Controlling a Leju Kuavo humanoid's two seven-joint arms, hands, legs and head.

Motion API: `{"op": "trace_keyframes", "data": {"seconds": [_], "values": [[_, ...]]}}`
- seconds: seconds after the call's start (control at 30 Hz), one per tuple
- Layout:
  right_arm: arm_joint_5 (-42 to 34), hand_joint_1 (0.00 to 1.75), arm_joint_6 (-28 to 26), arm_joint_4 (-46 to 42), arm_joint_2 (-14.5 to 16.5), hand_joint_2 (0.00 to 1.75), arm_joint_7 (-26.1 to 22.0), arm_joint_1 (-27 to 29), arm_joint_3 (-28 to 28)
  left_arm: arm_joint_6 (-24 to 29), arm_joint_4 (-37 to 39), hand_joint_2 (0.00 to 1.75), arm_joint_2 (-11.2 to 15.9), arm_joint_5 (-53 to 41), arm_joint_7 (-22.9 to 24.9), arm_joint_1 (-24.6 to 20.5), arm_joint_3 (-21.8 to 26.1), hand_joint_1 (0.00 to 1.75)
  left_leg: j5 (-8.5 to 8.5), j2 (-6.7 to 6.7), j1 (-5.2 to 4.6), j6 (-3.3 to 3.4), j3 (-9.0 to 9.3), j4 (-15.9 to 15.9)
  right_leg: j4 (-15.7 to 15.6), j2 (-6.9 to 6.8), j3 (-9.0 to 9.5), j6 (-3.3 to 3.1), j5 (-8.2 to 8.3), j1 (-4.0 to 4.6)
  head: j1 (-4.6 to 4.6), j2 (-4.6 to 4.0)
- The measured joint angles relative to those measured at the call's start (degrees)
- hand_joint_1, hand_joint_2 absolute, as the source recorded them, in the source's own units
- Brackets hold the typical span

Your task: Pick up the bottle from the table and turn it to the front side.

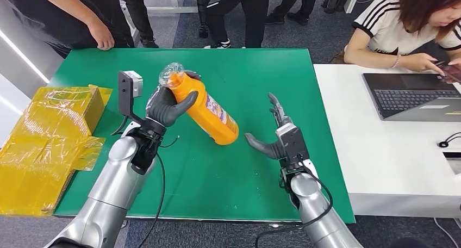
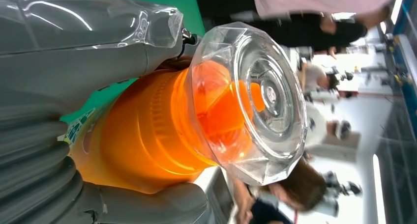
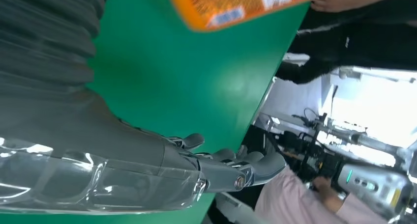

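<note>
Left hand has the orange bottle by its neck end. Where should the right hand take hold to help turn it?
Take the bottle by its lower body near the base, from the right: it tilts with that end toward the open right hand, while the left hand holds just below the clear cap.

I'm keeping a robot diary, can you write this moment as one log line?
left hand: holds orange bottle near its cap, tilted | right hand: open, above green table | bottle: not yet turned upright

Bottle label print too blurred; nothing legible.
</note>
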Motion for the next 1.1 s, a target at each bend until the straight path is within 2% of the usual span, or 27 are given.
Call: {"op": "trace_keyframes", "data": {"seconds": [0.13,0.33,0.43,0.53,0.67,0.97,1.03,1.1], "values": [[-2.16,0.00,0.47,-5.78,-1.13,1.75,-0.75,4.99,-3.62,2.13,2.46,1.75,0.95,-4.49,-2.43,-0.04,1.22,1.75,-0.01,-0.01,0.00,0.01,-0.02,0.00,-0.01,-0.01,0.00,0.01,0.00,0.00,0.01,0.01],[-2.55,0.00,0.04,-14.45,-3.14,1.75,-1.44,10.81,-6.51,11.08,3.63,1.75,2.17,-18.85,-4.76,-0.55,0.82,1.75,-0.03,0.01,-0.01,0.03,-0.02,0.00,-0.02,0.01,0.00,0.01,0.00,-0.01,0.00,0.01],[-3.15,0.00,-0.16,-18.40,-4.45,1.75,-1.86,13.06,-7.64,16.04,3.04,1.75,4.33,-28.48,-3.60,-1.18,0.32,1.75,-0.03,0.05,0.00,0.03,-0.01,0.00,0.00,0.05,0.00,0.00,0.00,0.00,0.01,0.01],[-3.85,0.00,-0.23,-22.29,-5.96,1.75,-2.51,15.49,-8.88,21.16,1.33,1.75,8.12,-39.04,-1.86,-1.41,0.09,1.75,-0.06,0.19,0.01,-0.01,0.04,-0.02,0.01,0.19,-0.01,-0.01,0.00,0.00,-0.01,0.01],[-4.18,0.00,-0.23,-25.46,-7.43,1.75,-2.85,17.30,-10.13,22.25,-0.44,1.75,11.91,-43.49,-1.46,-1.37,0.37,1.75,-0.06,0.13,0.02,-0.03,0.04,-0.05,0.02,0.10,-0.01,-0.02,-0.02,0.01,0.00,0.01],[-4.26,0.00,-0.23,-27.86,-8.28,1.75,-3.04,18.20,-10.71,23.58,-2.15,1.75,14.41,-46.87,-0.97,-1.24,0.34,1.75,-0.06,0.15,0.00,-0.03,0.02,-0.04,0.01,0.12,0.02,0.00,0.00,0.00,0.01,0.01],[-4.44,0.00,-0.24,-28.36,-8.50,1.75,-3.51,18.33,-10.83,25.20,-3.00,1.75,16.22,-50.37,-0.04,-0.83,0.32,1.75,-0.07,0.23,0.00,-0.03,0.02,-0.05,0.03,0.22,0.01,-0.01,0.00,0.00,0.01,0.02],[-4.86,0.00,-0.25,-28.97,-8.93,1.75,-4.05,18.49,-11.18,26.10,-4.61,1.75,19.23,-53.69,0.77,-0.02,0.34,1.75,-0.07,0.33,0.01,-0.04,0.04,-0.05,0.04,0.32,-0.01,-0.01,0.00,0.00,0.00,0.02]]}}
